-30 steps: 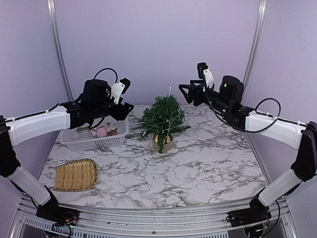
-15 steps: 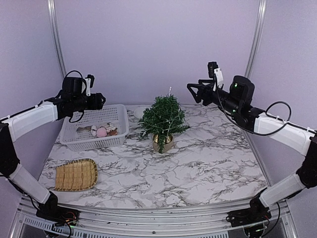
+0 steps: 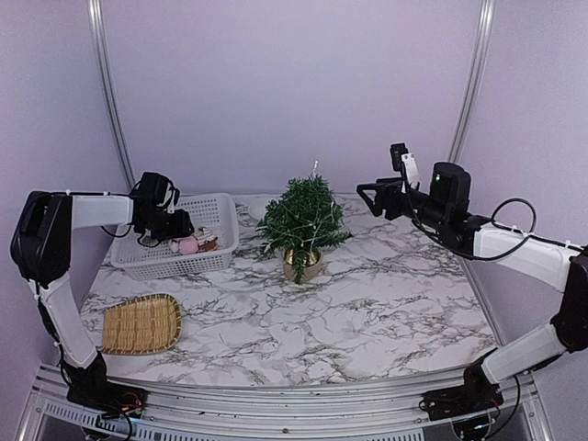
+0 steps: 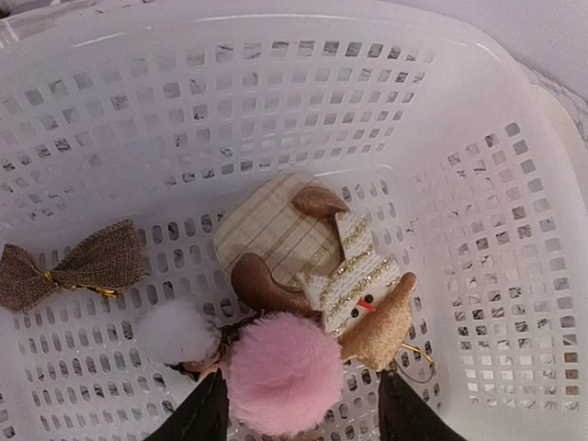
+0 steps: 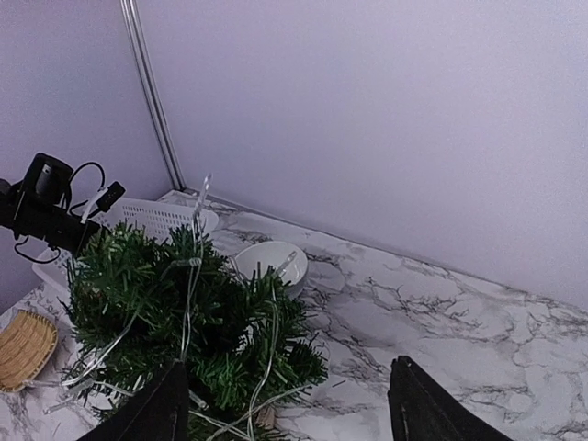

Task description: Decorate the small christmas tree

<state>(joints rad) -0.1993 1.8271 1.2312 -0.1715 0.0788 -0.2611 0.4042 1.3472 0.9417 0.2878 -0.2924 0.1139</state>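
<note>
I count one needled small christmas tree (image 3: 303,216), one fluffy pink pompom (image 4: 280,363) below the parted left gripper (image 4: 303,378); right gripper (image 5: 289,363) wide, empty.

The small christmas tree (image 3: 303,220) stands on the table (image 3: 386,312), with a bowl (image 5: 268,262) just behind it and slightly left. Left of the tree sits a basket (image 3: 184,266) holding ornaments (image 4: 312,276). A woven tray (image 3: 140,323) lies further left of the tree and well in front of it.

left gripper (image 4: 308,409) swung down into basket (image 3: 179,266); right gripper (image 3: 366,196) withdrew.
</note>
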